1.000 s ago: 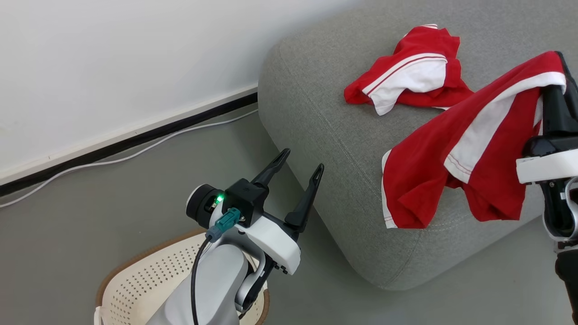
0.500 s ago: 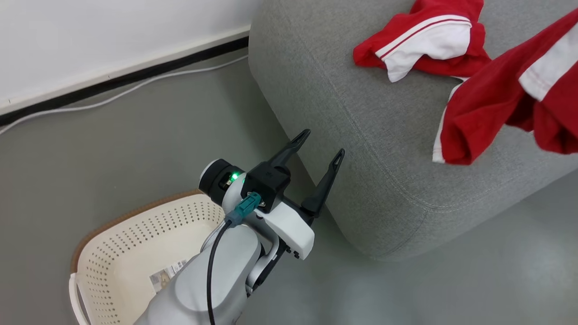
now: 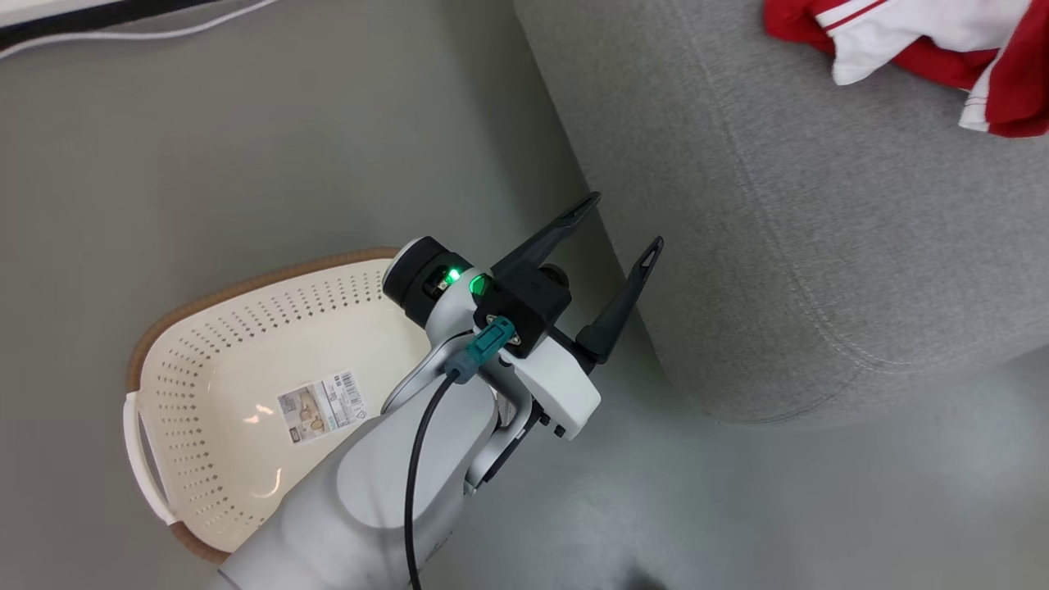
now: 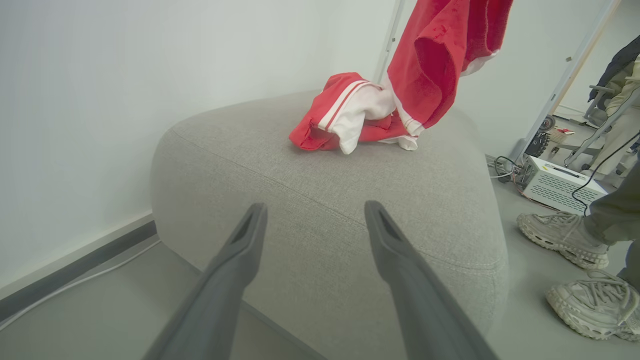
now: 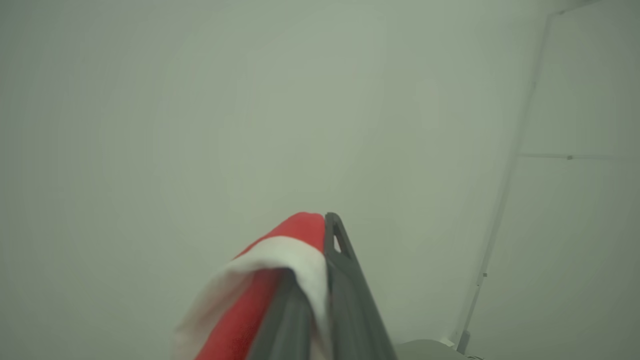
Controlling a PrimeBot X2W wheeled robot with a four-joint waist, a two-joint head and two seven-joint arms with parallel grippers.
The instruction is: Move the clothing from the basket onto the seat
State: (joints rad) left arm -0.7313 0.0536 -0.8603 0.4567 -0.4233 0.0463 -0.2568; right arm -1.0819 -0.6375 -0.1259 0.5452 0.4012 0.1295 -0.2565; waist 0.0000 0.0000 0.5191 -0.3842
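The cream basket (image 3: 209, 356) stands on the floor at the lower left of the head view, with just a paper label (image 3: 321, 406) inside. My left gripper (image 3: 624, 221) hovers open and empty between the basket and the grey seat (image 3: 819, 213); the left wrist view has its open fingers (image 4: 315, 210) facing the seat (image 4: 310, 165). One piece of red-and-white clothing (image 4: 345, 112) lies crumpled on the seat (image 3: 885, 29). A second garment (image 4: 440, 50) hangs above it, with my right gripper (image 5: 322, 240) shut on its white-banded edge (image 5: 270, 260).
A person's pale sneakers (image 4: 565, 237) stand on the floor right of the seat, near a white box (image 4: 565, 182) with cables. A white wall, dark baseboard and a white cable (image 3: 123, 33) run behind the basket. Grey floor surrounds the seat.
The head camera has tilted down and shifted, so more of the basket shows and the right arm has left its view. The hanging garment stays gripped; the left gripper stays open.
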